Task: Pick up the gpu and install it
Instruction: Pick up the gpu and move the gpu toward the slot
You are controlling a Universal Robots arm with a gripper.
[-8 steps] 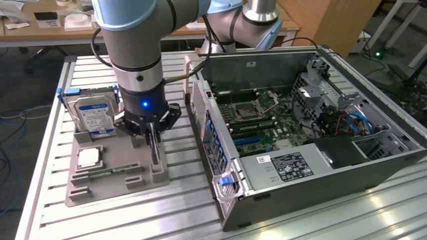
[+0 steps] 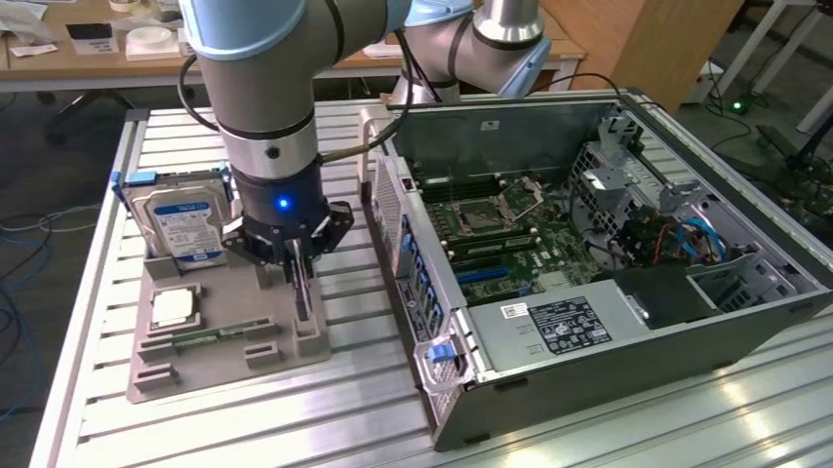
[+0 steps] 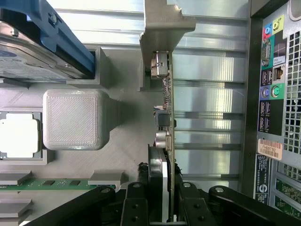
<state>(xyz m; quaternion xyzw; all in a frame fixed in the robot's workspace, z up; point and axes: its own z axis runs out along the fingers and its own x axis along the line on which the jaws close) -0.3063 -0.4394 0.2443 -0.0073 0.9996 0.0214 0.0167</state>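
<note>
On a slatted aluminium table, beside the open computer case, the gpu stands on edge in a slot of the grey parts tray. The gripper sits directly above it. Its jaws are narrow across the card's thin faces, apparently clamping it, and the card's long axis runs between them.

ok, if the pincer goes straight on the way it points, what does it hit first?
The graphics card, standing on edge right at the tip of the pincer; under it, the grey tray. Whether they touch is unclear.
</note>
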